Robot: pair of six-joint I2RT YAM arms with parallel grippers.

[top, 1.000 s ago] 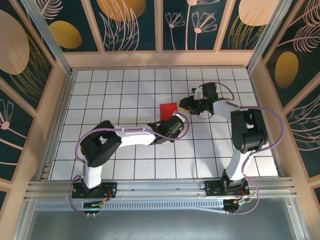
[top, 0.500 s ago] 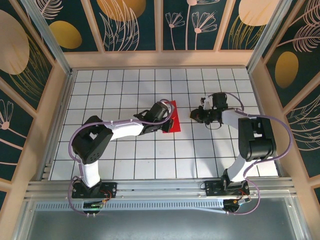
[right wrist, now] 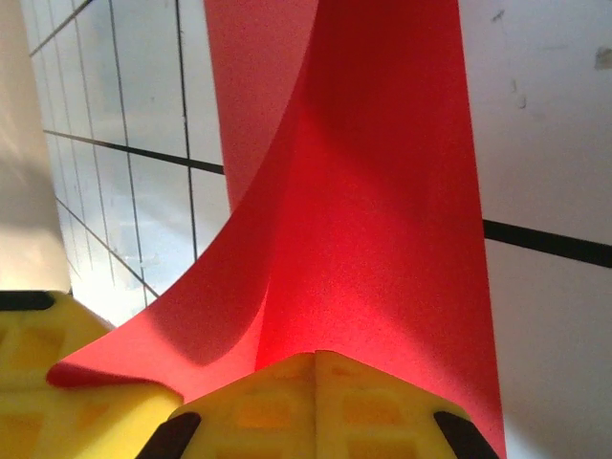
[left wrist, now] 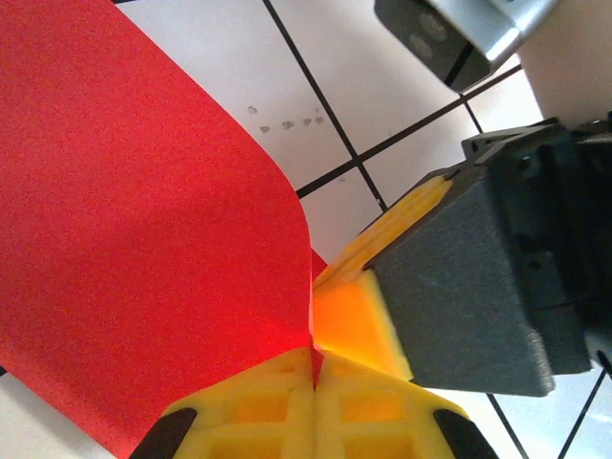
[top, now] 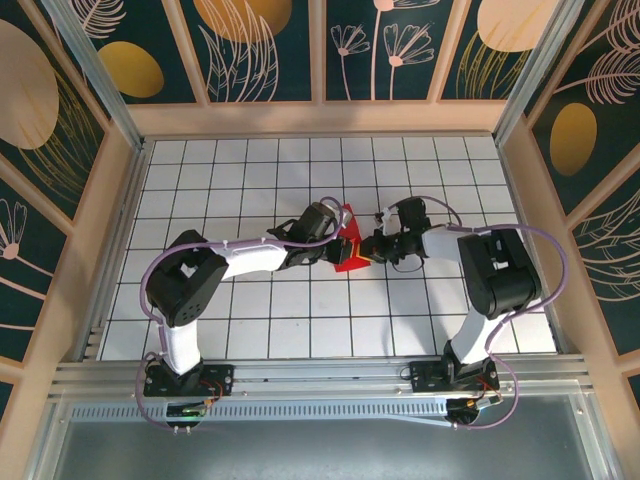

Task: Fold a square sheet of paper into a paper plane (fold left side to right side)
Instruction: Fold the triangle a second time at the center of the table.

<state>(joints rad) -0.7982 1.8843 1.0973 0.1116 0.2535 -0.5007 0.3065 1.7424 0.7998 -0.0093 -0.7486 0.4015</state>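
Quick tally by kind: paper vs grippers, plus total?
red paper sheet: 1
grippers: 2 (left gripper, right gripper, both shut on the sheet)
total: 3

On my feed the square sheet of paper (right wrist: 382, 191) is plain bright red, unprinted, and the table (top: 200, 200) is white, ruled with thin black grid lines. The left gripper (left wrist: 314, 402) and right gripper (right wrist: 316, 402) both show yellow pads (left wrist: 249, 416) with a waffle pattern. I see walls (top: 290, 60) of deep teal with gold ovals and pale line-drawn leaves, framed in tan wood.
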